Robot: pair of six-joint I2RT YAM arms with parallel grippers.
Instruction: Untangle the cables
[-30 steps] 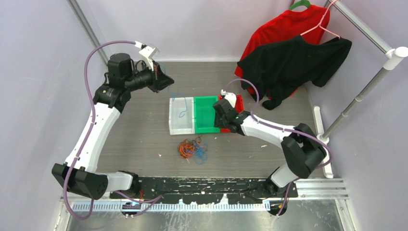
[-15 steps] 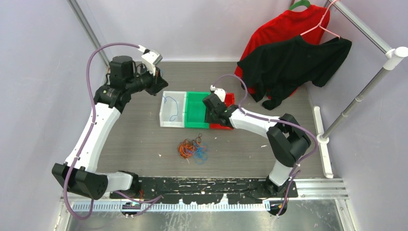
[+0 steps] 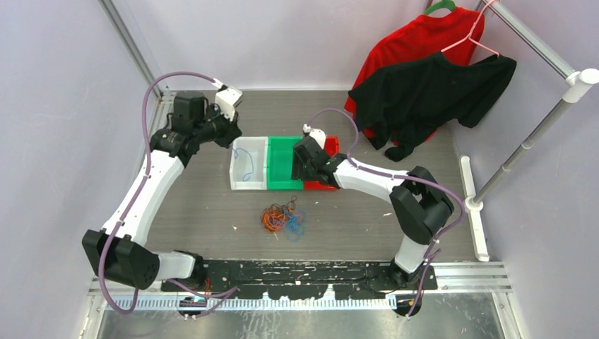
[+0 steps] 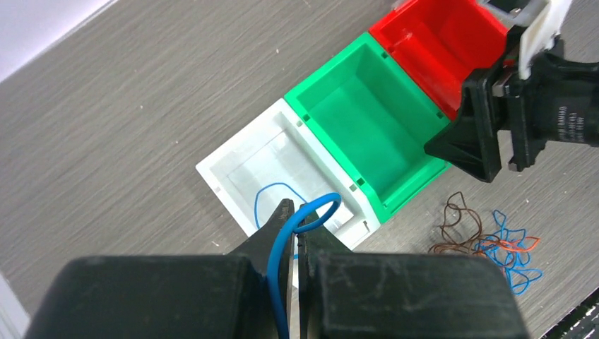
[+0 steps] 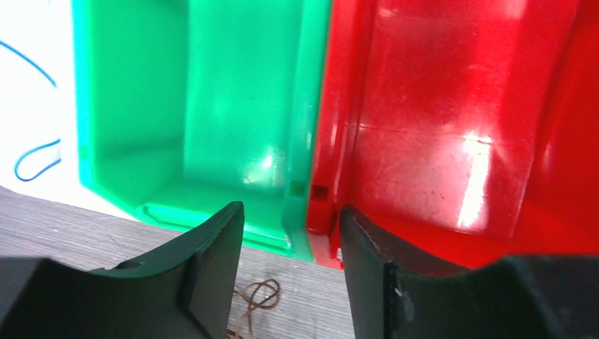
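Observation:
My left gripper (image 4: 297, 212) is shut on a blue cable (image 4: 323, 207) that curls in a loop past its tips, above the white bin (image 4: 212, 171). In the top view the left gripper (image 3: 229, 132) hangs at that bin's back left corner. Part of the same blue cable (image 4: 263, 194) lies inside the bin. The remaining cables (image 3: 283, 219), orange, blue and dark brown, sit tangled on the table in front of the bins. My right gripper (image 5: 291, 229) is open, its fingers straddling the front seam between the green bin (image 5: 212, 92) and red bin (image 5: 459, 120), holding nothing. A brown cable (image 5: 258, 295) shows below it.
White bin (image 3: 248, 173), green bin (image 3: 285, 168) and red bin (image 3: 326, 182) stand in a joined row mid-table. A red shirt (image 3: 417, 42) and black shirt (image 3: 431, 92) hang from a rack (image 3: 537, 46) at the back right. Walls enclose the table.
The row of bins has slid left along with my right gripper, whose jaws have widened. My left gripper has come down to the white bin, still gripping the blue cable.

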